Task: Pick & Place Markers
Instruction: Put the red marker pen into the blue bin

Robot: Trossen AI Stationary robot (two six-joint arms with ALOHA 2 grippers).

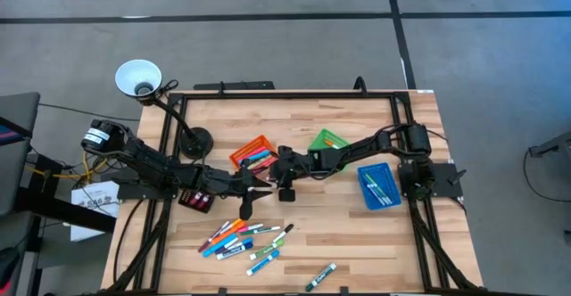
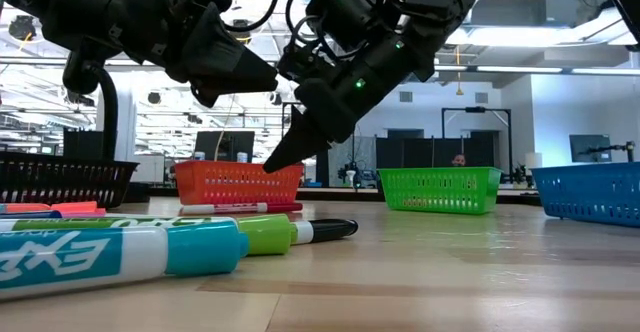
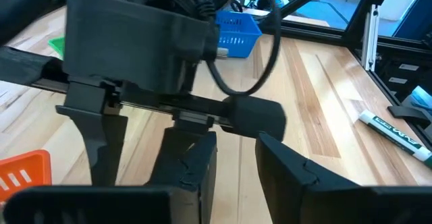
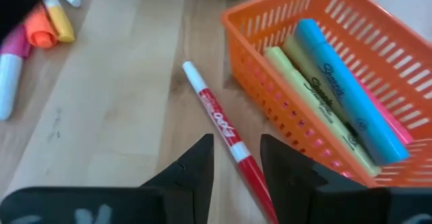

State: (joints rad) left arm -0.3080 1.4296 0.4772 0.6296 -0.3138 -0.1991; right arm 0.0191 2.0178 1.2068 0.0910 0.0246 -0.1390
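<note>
A red marker (image 4: 219, 126) with a white end lies flat on the table beside the orange bin (image 4: 270, 109), which holds blue, yellow and pink markers. My right gripper (image 4: 236, 160) hovers just above it, slanting down. Its fingers are open and stand on either side of the marker's red end without touching it. My left gripper (image 3: 236, 177) hangs open close by, above the table, with nothing between its fingers. It faces the right arm's hand. A pile of loose markers (image 1: 241, 238) lies nearer the front edge, and one more marker (image 1: 321, 276) lies apart.
A green bin (image 1: 328, 142) stands behind the right arm, a blue bin (image 1: 378, 186) at the right and a black bin (image 1: 196, 198) under the left arm. A lamp (image 1: 138, 78) rises at the far left corner. Bare wood lies between the pile and the blue bin.
</note>
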